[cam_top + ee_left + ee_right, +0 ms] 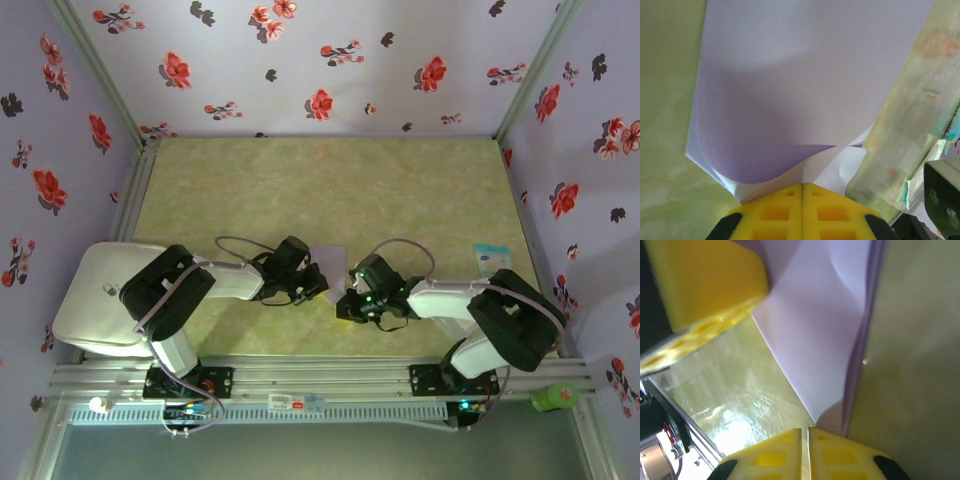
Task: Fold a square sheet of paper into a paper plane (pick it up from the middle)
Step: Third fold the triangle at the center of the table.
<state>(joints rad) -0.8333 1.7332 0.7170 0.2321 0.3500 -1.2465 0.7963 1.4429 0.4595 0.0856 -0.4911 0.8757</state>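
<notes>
Sheet (333, 262) at centre of top view, between grippers. We see left gripper (802, 186) clamped on layered lower edge and right gripper (805, 431) jaws slightly apart at sheet corner. We judge folding early: no dart yet.

The paper (805, 75) is pale lavender, jaws yellow, table (320, 180) mottled green, card (491, 256) seemingly light blue.

Floral lavender walls (330, 60) surround a green-marbled tabletop (330, 190).
</notes>
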